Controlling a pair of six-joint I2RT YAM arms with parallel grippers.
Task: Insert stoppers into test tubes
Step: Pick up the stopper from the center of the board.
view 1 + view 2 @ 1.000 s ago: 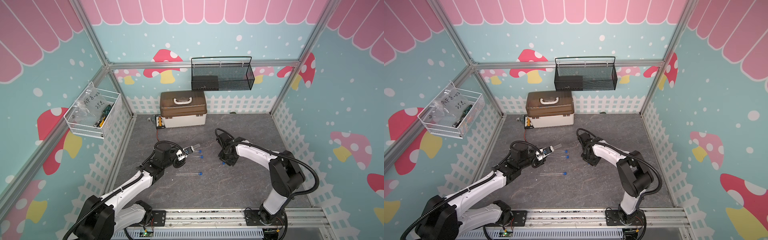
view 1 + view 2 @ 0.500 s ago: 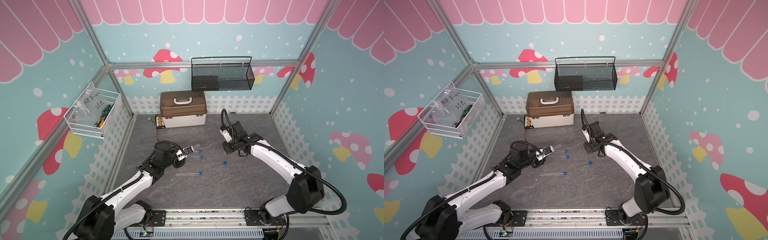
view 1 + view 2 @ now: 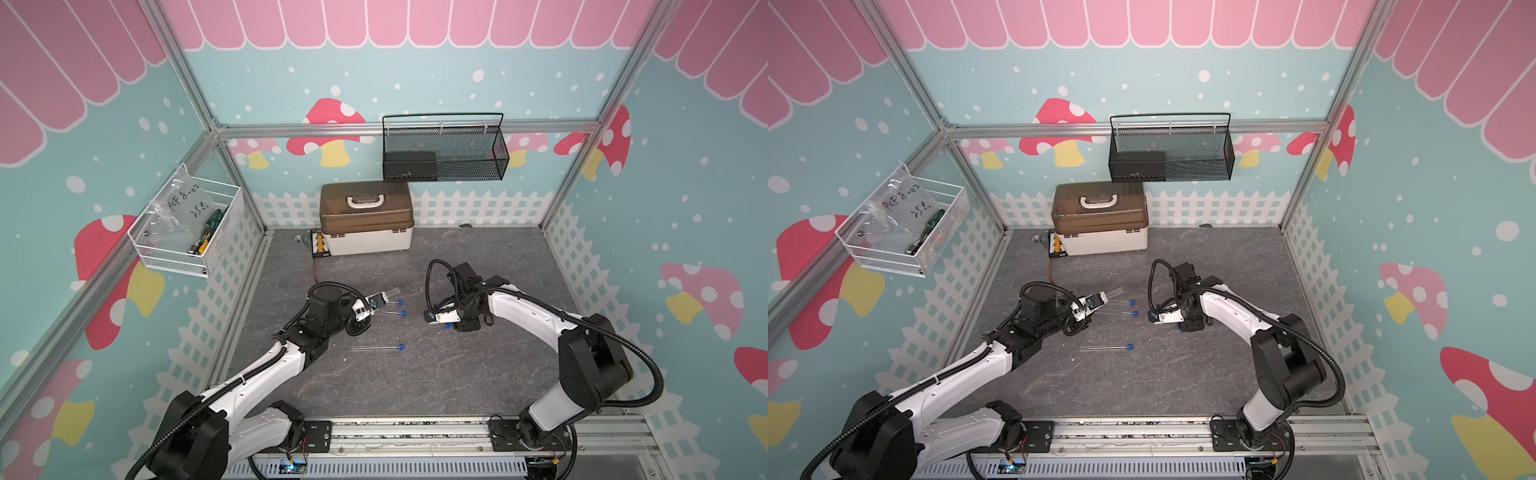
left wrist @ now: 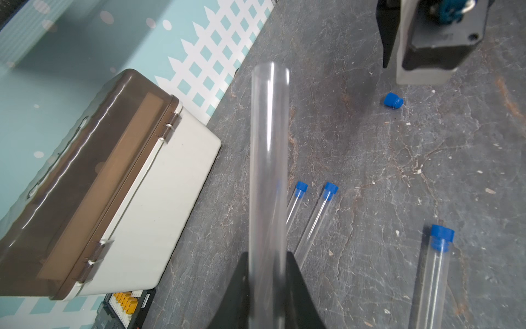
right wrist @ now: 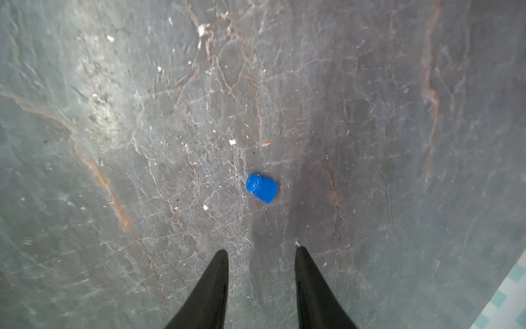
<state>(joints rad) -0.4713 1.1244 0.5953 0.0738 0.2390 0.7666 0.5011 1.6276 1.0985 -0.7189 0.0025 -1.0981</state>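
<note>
My left gripper (image 4: pixel 267 256) is shut on a clear test tube (image 4: pixel 267 171), held above the table with its open mouth pointing away from the jaws; in a top view that gripper (image 3: pixel 376 301) sits left of centre. Three more test tubes (image 4: pixel 318 216) (image 4: pixel 296 199) (image 4: pixel 432 273) lie on the table, each with a blue stopper in its mouth. One loose blue stopper (image 5: pixel 262 188) lies on its side on the table (image 5: pixel 113 114). My right gripper (image 5: pixel 260 249) hangs open just above it, the stopper slightly ahead of the tips, touching neither.
A brown-lidded toolbox (image 3: pixel 365 216) stands at the back wall with a terminal board (image 3: pixel 318 243) beside it. A black mesh basket (image 3: pixel 442 149) hangs on the back wall and a white wire basket (image 3: pixel 187 232) on the left wall.
The right arm lifted back from the loose stopper, then came down over it again, its jaws a little wider. The left arm and its tube have not moved.
</note>
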